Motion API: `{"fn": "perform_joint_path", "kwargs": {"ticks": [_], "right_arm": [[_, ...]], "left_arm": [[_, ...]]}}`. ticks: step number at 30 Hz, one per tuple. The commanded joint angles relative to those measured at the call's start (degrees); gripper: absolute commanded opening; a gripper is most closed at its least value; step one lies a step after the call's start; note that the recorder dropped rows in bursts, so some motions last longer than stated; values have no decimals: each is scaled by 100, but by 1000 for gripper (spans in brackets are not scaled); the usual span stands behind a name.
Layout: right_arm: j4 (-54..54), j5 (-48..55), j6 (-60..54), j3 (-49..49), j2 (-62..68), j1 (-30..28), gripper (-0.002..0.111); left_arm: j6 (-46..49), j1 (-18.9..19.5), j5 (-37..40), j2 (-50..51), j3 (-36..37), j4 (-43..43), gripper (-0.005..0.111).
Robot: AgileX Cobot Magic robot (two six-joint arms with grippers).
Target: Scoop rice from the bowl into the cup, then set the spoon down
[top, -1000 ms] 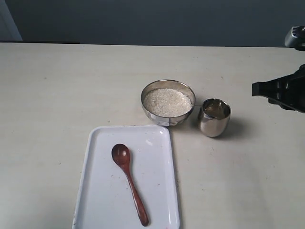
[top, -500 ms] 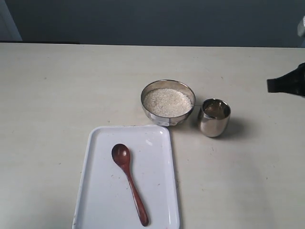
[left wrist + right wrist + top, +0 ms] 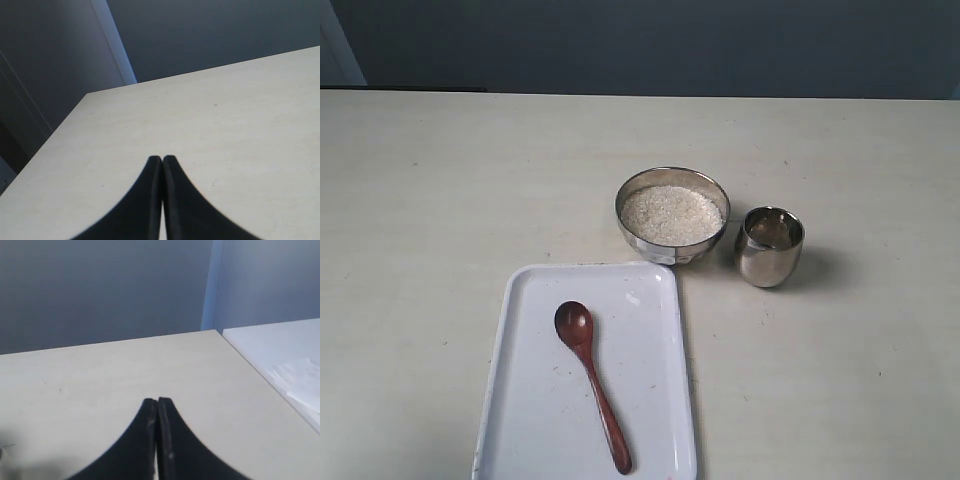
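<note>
The steel bowl holds white rice near the table's middle. Just right of it stands the small steel cup. The dark wooden spoon lies on a white tray in front of the bowl, its scoop end toward the bowl. Neither gripper shows in the exterior view. My left gripper is shut on nothing over bare tabletop. My right gripper is likewise shut and empty above bare table. None of the task's things appear in the left wrist view.
A dark wall runs behind the table's far edge. In the right wrist view a white surface lies beyond the table's side edge.
The right arm, seen at the exterior view's right edge a second ago, has drawn back to the right and out of that view. The spoon, bowl and cup have not moved.
</note>
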Motion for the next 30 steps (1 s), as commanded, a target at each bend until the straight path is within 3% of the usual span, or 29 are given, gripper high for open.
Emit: {"fn": "perform_joint_path", "kwargs": {"ticks": [1,10,16,30], "right_arm": [[188,145,-25,623,-795,-66,-1],[450,7,-25,1222,-1095,-66,-1],[532,-298,9,1832,-2084,-66,-1],[716,-35,-453,1875,-2109,-66,-1]], "left_arm": [[-27,-38,-64,-28,-14,12,1],[-27,-38,-64,-28,-14,12,1],[-27,-38,-64,-28,-14,12,1],[-27,-38,-64,-28,-14,12,1]]}}
